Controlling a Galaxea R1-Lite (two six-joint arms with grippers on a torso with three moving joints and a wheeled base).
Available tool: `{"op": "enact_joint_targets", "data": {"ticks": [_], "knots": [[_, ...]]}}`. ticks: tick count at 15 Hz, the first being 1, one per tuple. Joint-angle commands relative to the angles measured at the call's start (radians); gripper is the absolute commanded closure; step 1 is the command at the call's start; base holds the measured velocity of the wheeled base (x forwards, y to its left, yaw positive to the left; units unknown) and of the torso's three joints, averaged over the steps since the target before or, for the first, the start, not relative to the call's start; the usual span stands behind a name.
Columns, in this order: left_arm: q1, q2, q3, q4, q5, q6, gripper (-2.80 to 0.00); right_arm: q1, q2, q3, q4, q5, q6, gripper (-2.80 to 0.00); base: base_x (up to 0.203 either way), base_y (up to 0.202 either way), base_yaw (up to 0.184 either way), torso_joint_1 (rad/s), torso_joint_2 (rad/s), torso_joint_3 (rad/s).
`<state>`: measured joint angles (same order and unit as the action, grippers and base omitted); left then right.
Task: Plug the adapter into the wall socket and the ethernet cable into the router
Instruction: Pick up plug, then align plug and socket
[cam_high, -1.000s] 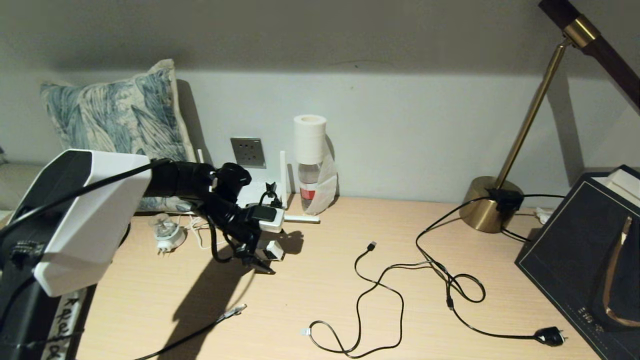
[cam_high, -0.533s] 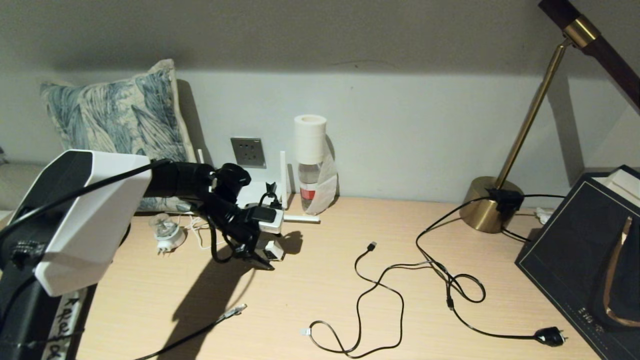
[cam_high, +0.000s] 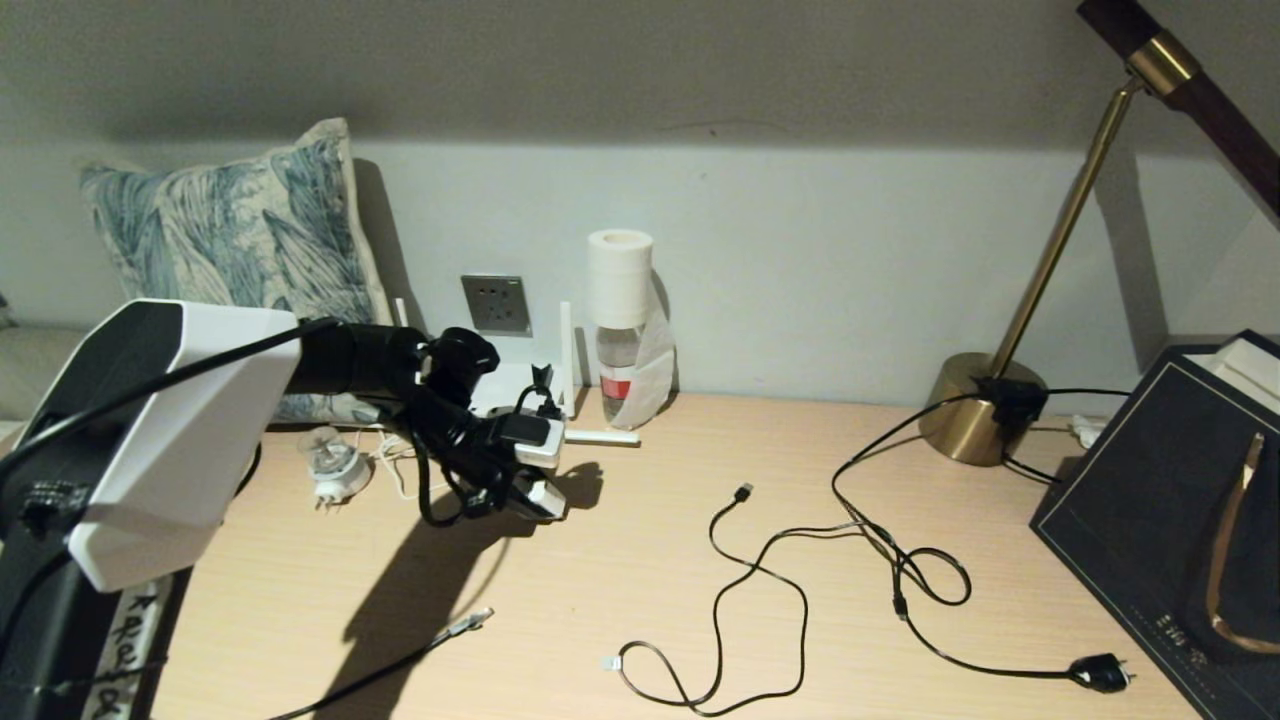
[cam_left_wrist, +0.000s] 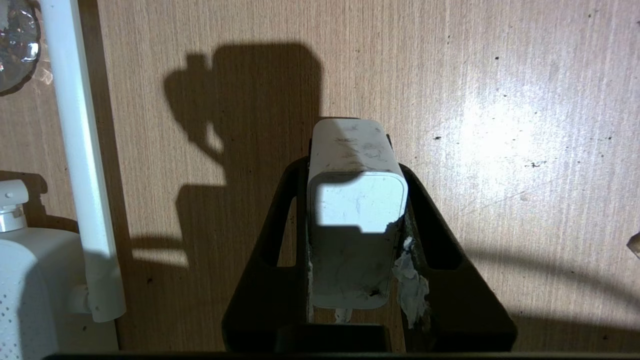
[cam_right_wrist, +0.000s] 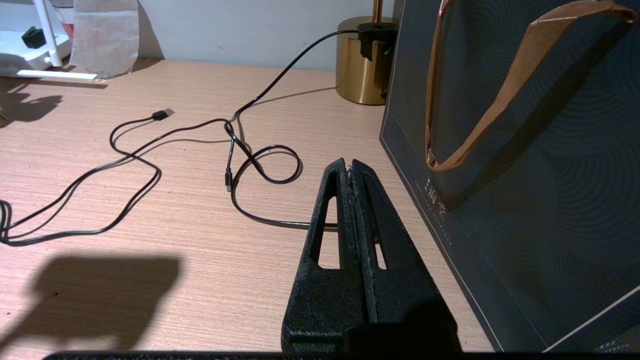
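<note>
We see a wooden tabletop (cam_high: 650, 560) against a pale wall. Our left tool (cam_high: 535, 497) reaches over the tabletop's left side, its two black fingers (cam_left_wrist: 280, 235) pressed against opposite sides of the adapter (cam_left_wrist: 356, 200), a small white block. In the left wrist view the adapter's long axis runs along the fingers, with one end pointing away from the wrist and sticking out past the fingertips; we cannot tell which end carries the pins. It sits low over the tabletop, and we cannot tell whether it touches the wood.

The wall socket (cam_high: 496, 303), a grey plate, is on the wall behind the tool. The router (cam_high: 515, 385) lies flat below it against the wall, one white antenna (cam_high: 565, 350) standing upright and another lying flat on the tabletop. The ethernet cable (cam_high: 400, 660) lies on the near left of the tabletop, its clear connector pointing up and to the right, well apart from the router.

A bottle (cam_high: 620, 370) capped with a white roll stands just right of the router. A round travel plug (cam_high: 335, 470) lies to the left.

Our right tool (cam_right_wrist: 350, 172) hovers near a dark paper bag (cam_right_wrist: 525, 150), its fingers pressed together with nothing between them.
</note>
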<state>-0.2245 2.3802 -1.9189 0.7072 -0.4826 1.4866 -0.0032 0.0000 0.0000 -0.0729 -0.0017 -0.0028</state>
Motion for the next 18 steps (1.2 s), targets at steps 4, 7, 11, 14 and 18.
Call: {"op": "enact_joint_targets", "data": {"ticks": [4, 7, 11, 14, 18], "knots": [[0.013, -0.104, 0.028, -0.002, -0.083, -0.002, 0.00, 0.000, 0.000, 0.026, -0.001, 0.000, 0.000, 0.00, 0.000, 0.000, 0.000, 0.000, 0.00, 0.000], [0.048, -0.253, 0.064, -0.013, -0.183, -0.081, 0.00, 0.000, 0.000, 0.026, -0.001, 0.000, 0.000, 0.00, 0.000, 0.000, 0.000, 0.000, 0.00, 0.000], [0.152, -0.448, 0.069, -0.041, -0.224, -0.289, 0.00, 0.000, 0.000, 0.026, -0.001, 0.000, 0.000, 0.00, 0.000, 0.000, 0.000, 0.000, 0.00, 0.000], [0.161, -0.589, 0.170, -0.133, -0.242, -0.833, 0.00, 0.000, 0.000, 0.026, -0.001, 0.000, 0.000, 0.00, 0.000, 0.000, 0.000, 0.000, 0.00, 0.000], [0.160, -0.730, 0.546, -0.465, -0.220, -1.490, 0.00, 0.000, 0.000, 0.026, -0.001, 0.000, 0.000, 0.00, 0.000, 0.000, 0.000, 0.000, 0.00, 0.000]]}}
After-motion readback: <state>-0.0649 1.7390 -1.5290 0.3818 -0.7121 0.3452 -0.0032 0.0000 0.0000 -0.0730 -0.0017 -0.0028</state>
